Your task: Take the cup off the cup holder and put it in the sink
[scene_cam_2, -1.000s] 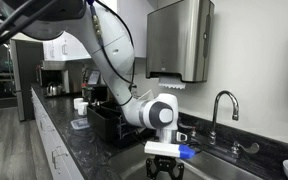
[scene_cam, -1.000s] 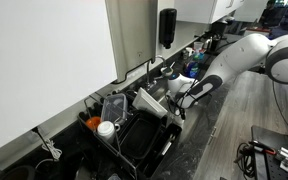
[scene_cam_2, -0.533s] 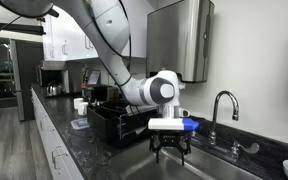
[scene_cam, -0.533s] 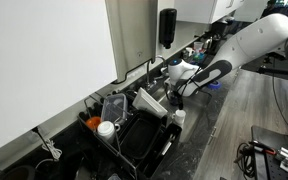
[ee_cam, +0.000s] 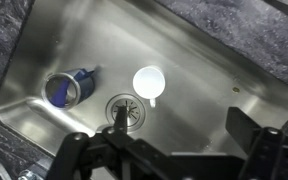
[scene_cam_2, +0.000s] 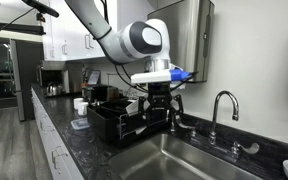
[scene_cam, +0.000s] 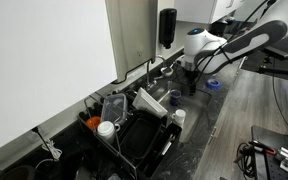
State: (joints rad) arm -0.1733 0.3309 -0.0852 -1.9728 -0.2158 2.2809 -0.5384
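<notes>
Cup in the sink: task looks complete.
The blue cup (ee_cam: 66, 88) stands upright in the steel sink (ee_cam: 219, 60), beside the drain (ee_cam: 124, 108); the gripper (scene_cam_2: 156, 106) hangs above, jaws apart, holding nothing.

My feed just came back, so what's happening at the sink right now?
The arm's hand hangs open and empty above the sink. In the wrist view a blue cup stands upright on the sink floor, left of the drain. A white round object sits just beside the drain. The cup looks delivered.
</notes>
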